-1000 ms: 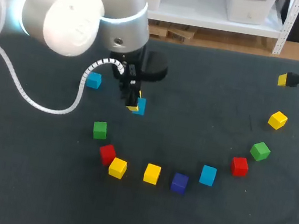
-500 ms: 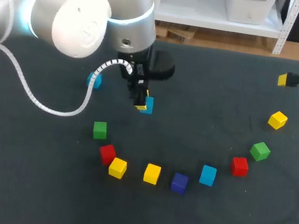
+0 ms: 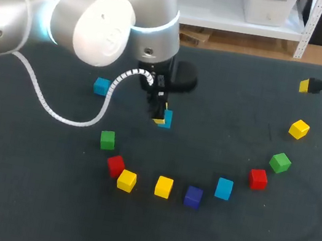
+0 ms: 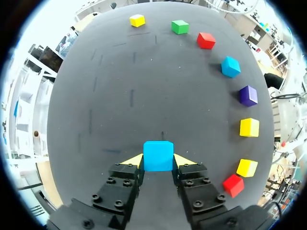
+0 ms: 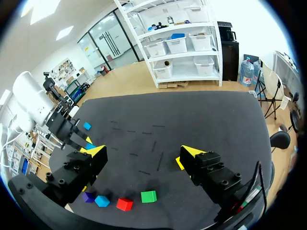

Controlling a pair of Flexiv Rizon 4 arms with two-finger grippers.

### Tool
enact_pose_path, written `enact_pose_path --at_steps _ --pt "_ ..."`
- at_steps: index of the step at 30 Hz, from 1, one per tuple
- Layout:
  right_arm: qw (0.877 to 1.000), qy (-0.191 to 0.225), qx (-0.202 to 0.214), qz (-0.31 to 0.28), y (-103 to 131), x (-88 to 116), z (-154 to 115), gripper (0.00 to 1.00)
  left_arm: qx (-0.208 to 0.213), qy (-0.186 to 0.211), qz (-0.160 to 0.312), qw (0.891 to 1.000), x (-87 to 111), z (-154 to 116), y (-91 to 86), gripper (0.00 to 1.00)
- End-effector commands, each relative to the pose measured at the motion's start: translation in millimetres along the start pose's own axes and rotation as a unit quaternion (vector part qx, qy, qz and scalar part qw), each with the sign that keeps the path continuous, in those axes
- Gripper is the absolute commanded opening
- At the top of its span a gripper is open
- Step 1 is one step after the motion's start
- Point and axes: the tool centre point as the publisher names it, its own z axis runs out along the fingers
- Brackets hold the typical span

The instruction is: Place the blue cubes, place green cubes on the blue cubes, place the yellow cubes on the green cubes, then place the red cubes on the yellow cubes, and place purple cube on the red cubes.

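left pincer (image 4: 159, 162) clamps a blue cube (image 4: 158, 153) square-on, sides flat against both jaws; right pincer (image 5: 143, 153) gapes wide.

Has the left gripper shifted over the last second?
Yes: the left gripper, shut on the held blue cube, moved right, away from the loose blue cube.

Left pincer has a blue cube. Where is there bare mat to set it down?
Bare: the mat inside the arc, between the held blue cube and the far yellow cube; also the strip in front of the arc. Crowded: the arc itself, from the left green cube to the right green cube.
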Motion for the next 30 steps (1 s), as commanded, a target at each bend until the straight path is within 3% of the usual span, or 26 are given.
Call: enact_pose_path --at_steps 1,30 --pt "1.000 0.000 0.000 0.000 0.0 0.0 0.0 1.00 0.011 0.002 -0.002 1.000 -3.2 4.1 2.9 0.00" --pt "1.000 0.000 0.000 0.000 0.0 0.0 0.0 1.00 0.048 -0.007 -0.008 0.999 -3.0 13.2 -1.4 0.00"
